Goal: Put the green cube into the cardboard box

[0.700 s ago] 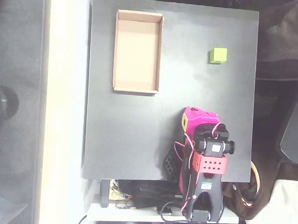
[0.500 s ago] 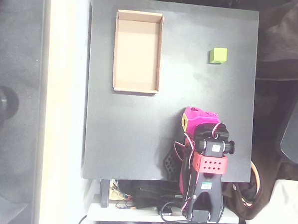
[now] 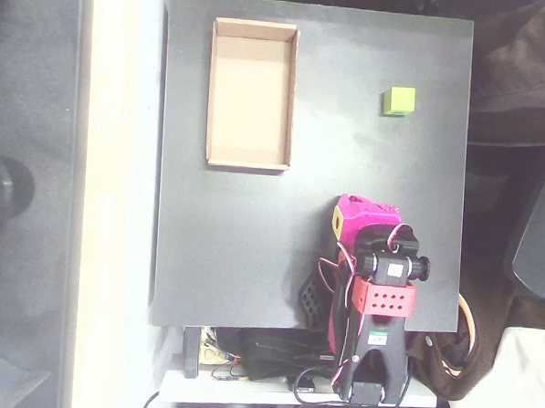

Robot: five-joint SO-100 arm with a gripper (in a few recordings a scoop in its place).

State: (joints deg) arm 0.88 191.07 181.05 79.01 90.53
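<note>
At the lower right of the overhead view the folded arm's gripper point(image 3: 359, 218) holds nothing, its opening indiscernible; the green cube point(image 3: 399, 101) sits upper right, well apart from the cardboard box point(image 3: 213, 91) upper left, so an off-centre approach may push it away.

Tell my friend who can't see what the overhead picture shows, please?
A small green cube sits alone on a black table, right of an empty cardboard box. The pink robot arm is folded up near the table's bottom edge, its gripper below the cube and apart from it.
</note>
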